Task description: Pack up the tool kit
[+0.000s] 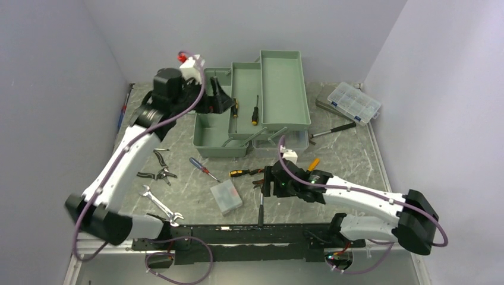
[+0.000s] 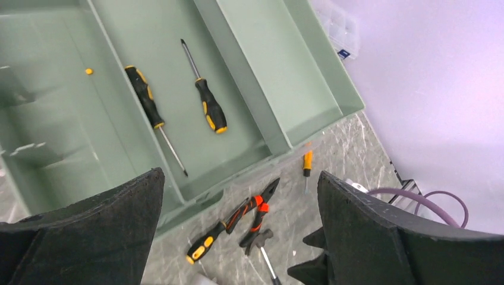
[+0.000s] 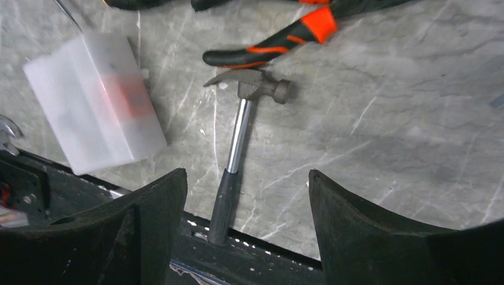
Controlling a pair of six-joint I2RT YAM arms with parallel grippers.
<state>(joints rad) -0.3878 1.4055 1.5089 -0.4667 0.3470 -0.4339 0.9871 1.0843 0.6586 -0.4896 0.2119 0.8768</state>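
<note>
Blur is keeping the clear case's (image 3: 95,101) red patch unreadable. My left claw (image 2: 238,178) is hanging wide open, empty, over the tool kit (image 2: 148,35); my right claw (image 3: 246,175) is gaping empty above the hammer (image 3: 238,133)

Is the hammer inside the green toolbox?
No, the hammer lies on the table under the open right gripper, outside the tool kit.

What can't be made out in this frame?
Top view: sage-green plastic toolbox, left bin partly hidden by left arm.
Top view: flat clear compartment organizer, contents too small.
Right wrist view: orange-and-black-handled pliers, jaws cut off by top edge.
Right wrist view: small translucent plastic case, contents blurred.
</note>
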